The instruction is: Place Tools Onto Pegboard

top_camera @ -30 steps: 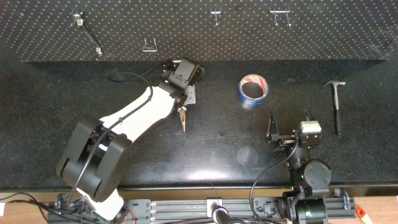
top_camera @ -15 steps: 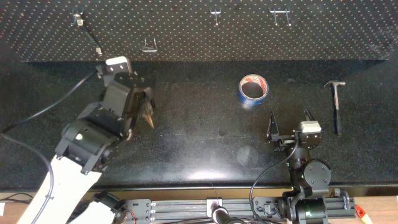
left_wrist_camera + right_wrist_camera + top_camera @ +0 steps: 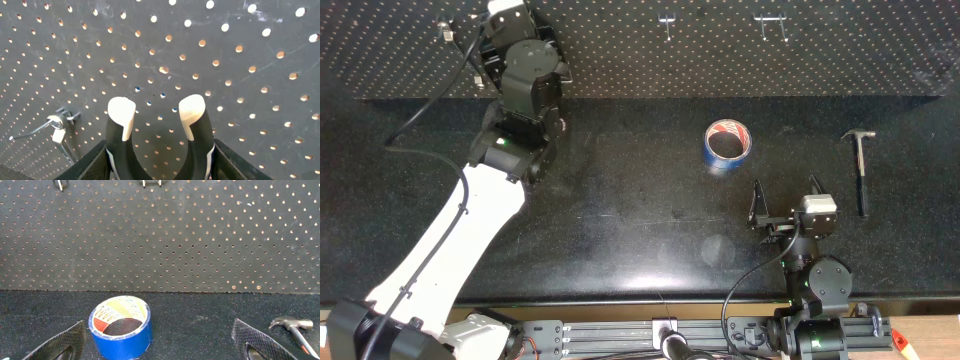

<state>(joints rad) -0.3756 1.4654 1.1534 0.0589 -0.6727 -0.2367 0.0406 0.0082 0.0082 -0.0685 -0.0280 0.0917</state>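
Observation:
My left gripper [image 3: 158, 151] is raised against the black pegboard [image 3: 240, 80] at its left part and is shut on a pair of pliers [image 3: 192, 117]. The pliers' two black, white-tipped handles point at the holes. In the top view the left arm's wrist [image 3: 525, 60] covers the tool. A metal hook [image 3: 55, 124] sticks out of the board close beside the pliers. A blue tape roll [image 3: 728, 145] and a hammer [image 3: 860, 170] lie on the black table. My right gripper [image 3: 786, 195] rests open near the table's front, facing the tape roll [image 3: 120, 327] and the hammer [image 3: 295, 326].
The pegboard [image 3: 720, 60] spans the back of the table. Wire hooks [image 3: 560, 72] [image 3: 667, 22] [image 3: 772, 25] hang on it, and a bent metal rod [image 3: 465, 55] hangs at the far left. The table's middle [image 3: 640, 200] is bare.
The left arm lifted the pliers off the table's middle, swung left and up, and now holds them against the pegboard. The right arm has not moved.

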